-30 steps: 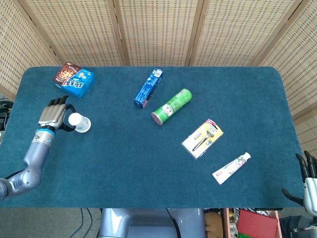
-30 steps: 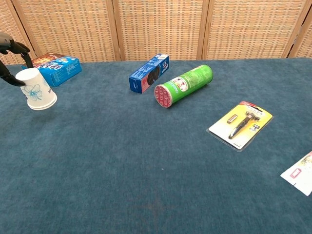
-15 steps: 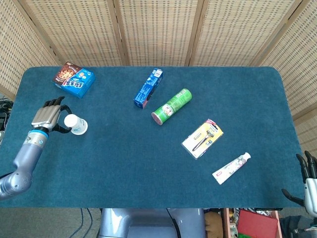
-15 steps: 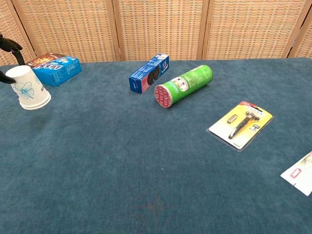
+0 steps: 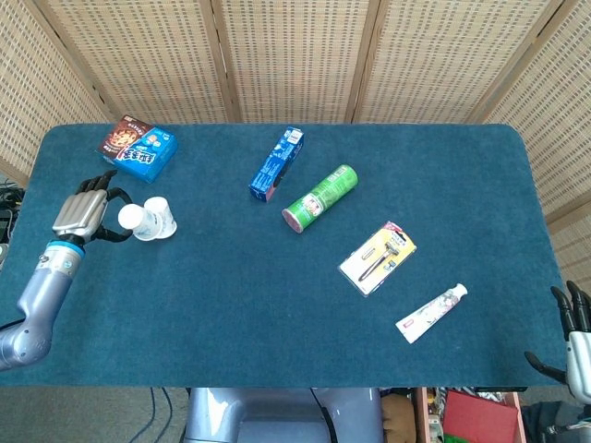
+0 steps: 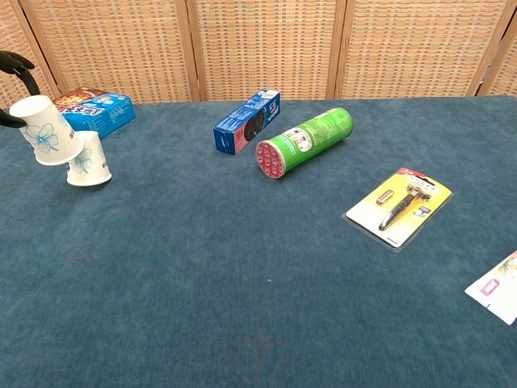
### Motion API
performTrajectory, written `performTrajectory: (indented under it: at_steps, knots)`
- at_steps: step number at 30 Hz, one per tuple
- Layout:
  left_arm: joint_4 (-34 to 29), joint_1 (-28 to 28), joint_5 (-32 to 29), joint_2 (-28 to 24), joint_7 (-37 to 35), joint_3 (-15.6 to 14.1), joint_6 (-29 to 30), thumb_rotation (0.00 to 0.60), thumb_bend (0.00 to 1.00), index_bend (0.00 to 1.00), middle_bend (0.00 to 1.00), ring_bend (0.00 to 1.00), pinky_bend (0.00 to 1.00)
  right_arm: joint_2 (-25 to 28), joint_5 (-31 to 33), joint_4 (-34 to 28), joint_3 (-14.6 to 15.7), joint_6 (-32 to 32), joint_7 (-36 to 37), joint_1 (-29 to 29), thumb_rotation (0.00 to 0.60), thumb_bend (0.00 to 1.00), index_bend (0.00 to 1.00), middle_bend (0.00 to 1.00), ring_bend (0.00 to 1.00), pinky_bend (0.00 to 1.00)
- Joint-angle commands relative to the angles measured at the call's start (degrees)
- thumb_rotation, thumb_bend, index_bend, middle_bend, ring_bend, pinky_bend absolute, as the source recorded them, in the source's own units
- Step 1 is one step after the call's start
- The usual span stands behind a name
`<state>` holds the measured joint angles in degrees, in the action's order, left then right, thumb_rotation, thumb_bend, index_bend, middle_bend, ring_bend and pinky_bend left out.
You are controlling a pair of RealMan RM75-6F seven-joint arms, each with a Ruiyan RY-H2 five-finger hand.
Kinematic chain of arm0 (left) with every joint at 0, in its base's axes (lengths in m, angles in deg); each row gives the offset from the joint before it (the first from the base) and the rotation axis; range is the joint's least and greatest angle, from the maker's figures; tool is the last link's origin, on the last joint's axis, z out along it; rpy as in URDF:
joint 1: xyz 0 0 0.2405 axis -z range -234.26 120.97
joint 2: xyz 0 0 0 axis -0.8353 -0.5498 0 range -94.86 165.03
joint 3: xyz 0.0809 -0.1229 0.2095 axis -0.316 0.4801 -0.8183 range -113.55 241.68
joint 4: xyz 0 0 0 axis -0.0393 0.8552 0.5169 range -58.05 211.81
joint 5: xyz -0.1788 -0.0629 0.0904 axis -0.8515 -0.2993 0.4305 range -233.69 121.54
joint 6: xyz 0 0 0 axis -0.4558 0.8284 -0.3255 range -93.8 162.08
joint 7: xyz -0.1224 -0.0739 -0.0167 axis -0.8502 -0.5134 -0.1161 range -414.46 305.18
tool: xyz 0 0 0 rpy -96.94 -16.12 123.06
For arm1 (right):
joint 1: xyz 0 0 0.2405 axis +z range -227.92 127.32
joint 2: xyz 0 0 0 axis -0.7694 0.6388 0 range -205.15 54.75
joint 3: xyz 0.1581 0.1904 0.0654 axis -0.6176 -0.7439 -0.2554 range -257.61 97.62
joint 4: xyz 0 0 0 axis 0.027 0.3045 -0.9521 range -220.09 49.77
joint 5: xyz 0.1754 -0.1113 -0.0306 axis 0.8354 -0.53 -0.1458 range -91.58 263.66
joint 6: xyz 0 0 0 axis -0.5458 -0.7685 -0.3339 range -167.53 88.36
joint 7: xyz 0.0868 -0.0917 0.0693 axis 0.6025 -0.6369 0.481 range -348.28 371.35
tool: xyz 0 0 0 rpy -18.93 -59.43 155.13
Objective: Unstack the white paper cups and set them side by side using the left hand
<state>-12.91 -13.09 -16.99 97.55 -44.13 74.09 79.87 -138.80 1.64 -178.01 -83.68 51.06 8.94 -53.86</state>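
Observation:
My left hand is at the table's left side and grips a white paper cup with a blue flower print. That cup is upside down, tilted and raised off the cloth. Just to its right a second matching cup stands upside down on the blue table. In the head view the held cup and the standing cup lie close together. In the chest view only dark fingertips show at the left edge. My right hand hangs off the table's near right corner, fingers apart, holding nothing.
A blue cookie box lies just behind the cups. A blue biscuit pack and a green can on its side lie mid-table. A razor pack and a tube lie to the right. Wicker screens stand behind.
A second ago my left hand held what looked like one cup on the table. The upper cup has now come off and risen, leaving a second cup standing to its right.

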Motion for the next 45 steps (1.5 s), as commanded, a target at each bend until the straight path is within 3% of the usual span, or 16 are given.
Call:
performTrajectory:
  at_steps: [1,9,14,25,37,39,45]
  knots:
    - [0.22,-0.87,0.89,-0.58,-2.14,0.60,-0.85,0.600,0.27,0.38,0.00,0.00,0.00,0.01,-0.02,-0.04,-0.03,0.08,0.00,-0.03,0.600,0.00,0.00,0.00,0.00,0.00]
    - [-3.27,-2.08,5.74,-3.01,-6.42,3.24,1.12,0.600,0.27,0.38,0.00,0.00,0.00,0.01,0.27,0.04,-0.08,-0.36,0.06,0.14,0.600,0.00,0.00,0.00,0.00,0.00]
    - [-2.06,-0.76,6.21,-0.04,-6.58,3.94,1.23,0.600,0.27,0.38,0.00,0.00,0.00,-0.03,0.35,0.12,-0.07,-0.61,-0.02,0.26,0.600,0.00,0.00,0.00,0.00,0.00]
    - [8.38,5.09,-4.59,10.93,-1.84,3.35,-1.76,0.600,0.27,0.38,0.00,0.00,0.00,-0.13,1.80,0.84,-0.50,-1.57,0.48,0.52,0.600,0.00,0.00,0.00,0.00,0.00]
    - [12.59,7.59,-8.94,13.98,0.01,2.53,-5.18,0.600,0.27,0.38,0.00,0.00,0.00,-0.39,2.94,1.25,-0.78,-2.93,0.30,1.08,0.600,0.00,0.00,0.00,0.00,0.00]
    - [12.67,7.88,-9.46,14.01,0.43,2.35,-5.41,0.600,0.27,0.35,0.00,0.00,0.00,-0.44,2.97,1.28,-0.75,-2.99,0.23,1.11,0.600,0.00,0.00,0.00,0.00,0.00]
    - [11.38,8.15,-9.89,13.30,0.61,2.25,-5.26,0.600,0.27,0.06,0.00,0.00,0.00,-0.48,2.98,1.21,-0.75,-2.94,0.10,1.12,0.600,0.00,0.00,0.00,0.00,0.00]
